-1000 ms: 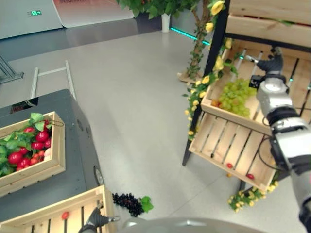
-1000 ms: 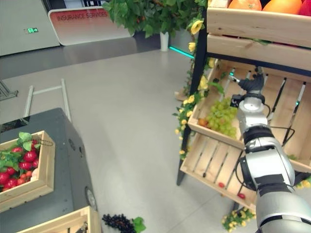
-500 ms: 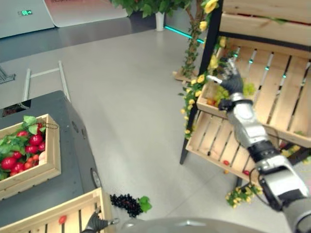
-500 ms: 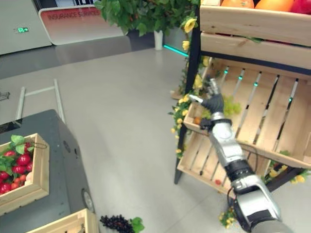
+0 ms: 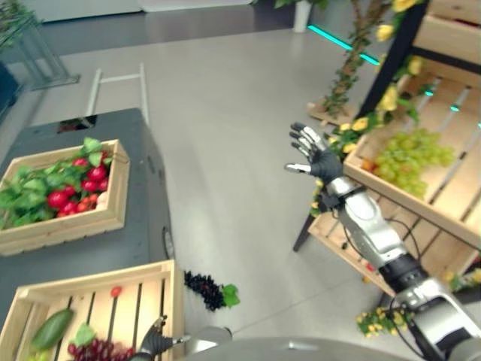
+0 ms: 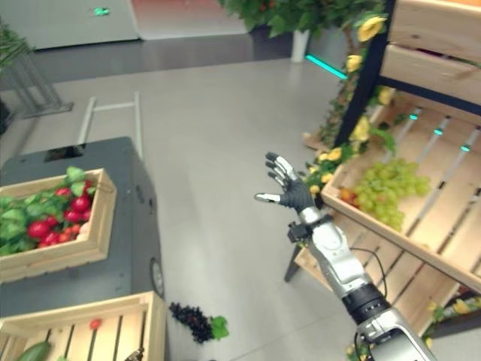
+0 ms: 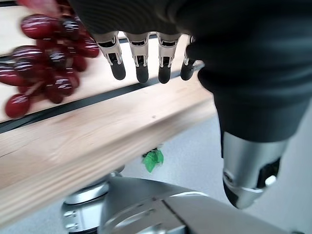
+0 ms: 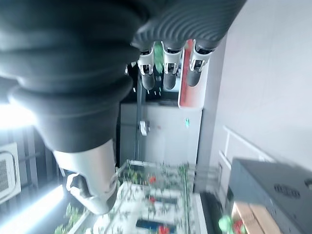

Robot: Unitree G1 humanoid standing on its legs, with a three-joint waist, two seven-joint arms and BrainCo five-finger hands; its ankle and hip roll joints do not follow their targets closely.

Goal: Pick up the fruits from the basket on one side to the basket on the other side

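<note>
My right hand (image 5: pixel 319 162) is open with fingers spread, holding nothing, raised in the air over the floor between the grey table and the wooden shelf. A bunch of green grapes (image 5: pixel 409 156) lies in the shelf's slanted crate (image 5: pixel 425 209), to the right of that hand. My left hand (image 5: pixel 152 344) hangs at the near corner of a slatted wooden crate (image 5: pixel 98 280); its fingers (image 7: pixel 142 68) are straight and empty over the crate's rim. Red grapes (image 7: pixel 53 58) lie inside that crate, with a green vegetable (image 5: pixel 51 329) and one small red fruit (image 5: pixel 116 290).
A second wooden crate (image 5: pixel 68 226) with red fruits (image 5: pixel 75 188) and green leaves stands further back on the grey table (image 5: pixel 146 218). A bunch of dark grapes (image 5: pixel 204 288) lies on the floor by the table. Yellow flowers (image 5: pixel 353 124) hang on the shelf's black post.
The camera has shifted. My right hand has come away from the green grapes' crate, leftward, and now hangs empty over the floor. The grapes stay in the shelf crate.
</note>
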